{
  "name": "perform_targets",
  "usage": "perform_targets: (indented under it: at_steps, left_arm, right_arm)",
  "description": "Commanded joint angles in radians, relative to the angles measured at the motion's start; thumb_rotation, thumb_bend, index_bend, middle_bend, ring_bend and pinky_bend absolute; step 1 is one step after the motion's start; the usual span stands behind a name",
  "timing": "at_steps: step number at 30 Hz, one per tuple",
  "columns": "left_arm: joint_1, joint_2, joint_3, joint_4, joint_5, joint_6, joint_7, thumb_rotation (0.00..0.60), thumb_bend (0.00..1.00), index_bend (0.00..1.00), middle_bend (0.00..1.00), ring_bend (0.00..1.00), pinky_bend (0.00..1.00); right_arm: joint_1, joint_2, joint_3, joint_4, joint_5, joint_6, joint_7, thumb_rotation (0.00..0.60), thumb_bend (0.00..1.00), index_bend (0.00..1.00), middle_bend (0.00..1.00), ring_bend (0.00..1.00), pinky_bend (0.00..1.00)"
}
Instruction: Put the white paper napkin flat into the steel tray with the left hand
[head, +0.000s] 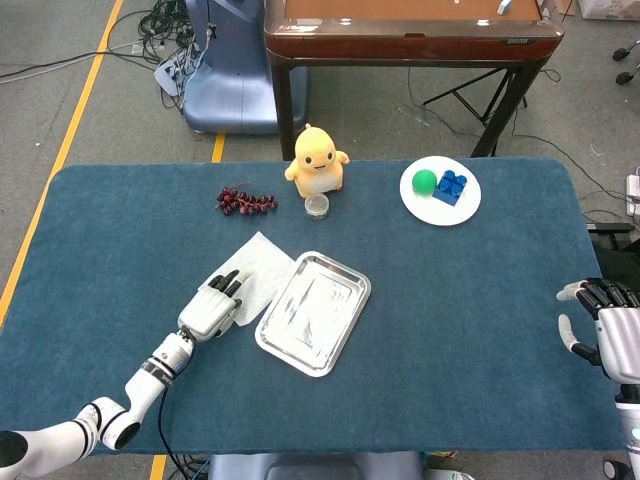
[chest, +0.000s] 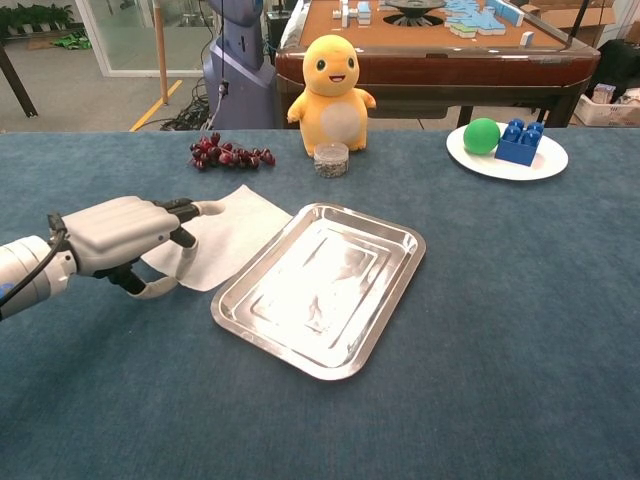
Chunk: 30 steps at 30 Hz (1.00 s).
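The white paper napkin (head: 256, 268) (chest: 228, 232) lies flat on the blue table, just left of the steel tray (head: 313, 311) (chest: 320, 285). The tray holds nothing. My left hand (head: 212, 306) (chest: 122, 238) reaches over the napkin's near left corner, its fingers (chest: 185, 212) stretched across the paper and the thumb curled low at the edge, pinching it against a fingertip. The napkin is not lifted. My right hand (head: 603, 322) hovers at the table's right edge with its fingers apart and nothing in it; the chest view does not show it.
At the back stand a yellow plush toy (head: 317, 160), a small jar (head: 317, 207) and a bunch of grapes (head: 243, 201). A white plate (head: 440, 190) with a green ball and blue block is at the back right.
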Motion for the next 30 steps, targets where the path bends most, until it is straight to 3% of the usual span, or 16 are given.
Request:
perform_targets:
  at_steps: [1, 16, 30]
  left_arm:
    - [0.001, 0.002, 0.002, 0.001, 0.004, 0.004, -0.014, 0.600, 0.45, 0.61, 0.00, 0.00, 0.16]
    - [0.011, 0.038, 0.002, -0.028, 0.043, 0.074, -0.097, 0.600, 0.51, 0.63, 0.00, 0.00, 0.16]
    - [0.021, 0.135, -0.041, -0.199, 0.024, 0.120, -0.091, 0.600, 0.57, 0.66, 0.00, 0.00, 0.16]
  right_arm:
    - [0.000, 0.000, 0.000, 0.000, 0.000, 0.001, 0.001, 0.600, 0.46, 0.41, 0.37, 0.22, 0.20]
    - [-0.001, 0.001, 0.001, -0.001, -0.001, 0.003, 0.002, 0.600, 0.45, 0.41, 0.37, 0.22, 0.20]
    - [-0.003, 0.002, 0.002, -0.003, -0.002, 0.009, 0.003, 0.600, 0.46, 0.41, 0.37, 0.22, 0.20]
